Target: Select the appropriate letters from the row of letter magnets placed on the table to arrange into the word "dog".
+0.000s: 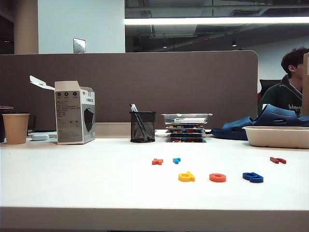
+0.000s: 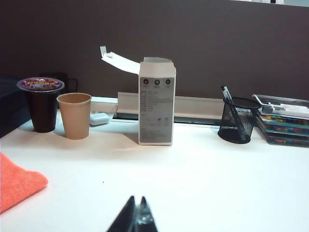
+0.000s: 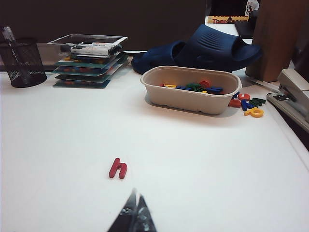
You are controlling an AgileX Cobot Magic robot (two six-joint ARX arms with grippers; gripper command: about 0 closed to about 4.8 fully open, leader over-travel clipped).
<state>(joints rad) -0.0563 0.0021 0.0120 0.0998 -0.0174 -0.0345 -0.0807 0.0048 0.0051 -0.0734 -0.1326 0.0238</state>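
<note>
On the white table [image 1: 72,183], right of centre in the exterior view, the yellow d [image 1: 186,177], orange-red o [image 1: 217,178] and dark blue g [image 1: 253,177] lie flat in a left-to-right line, each long axis running sideways. Neither arm shows there. The left gripper [image 2: 136,218] and right gripper [image 3: 134,212] are both pressed together, empty, well above the table.

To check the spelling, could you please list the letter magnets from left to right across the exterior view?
orange x-shaped piece → light blue letter → yellow d → orange-red o → dark blue g → dark red piece
</note>
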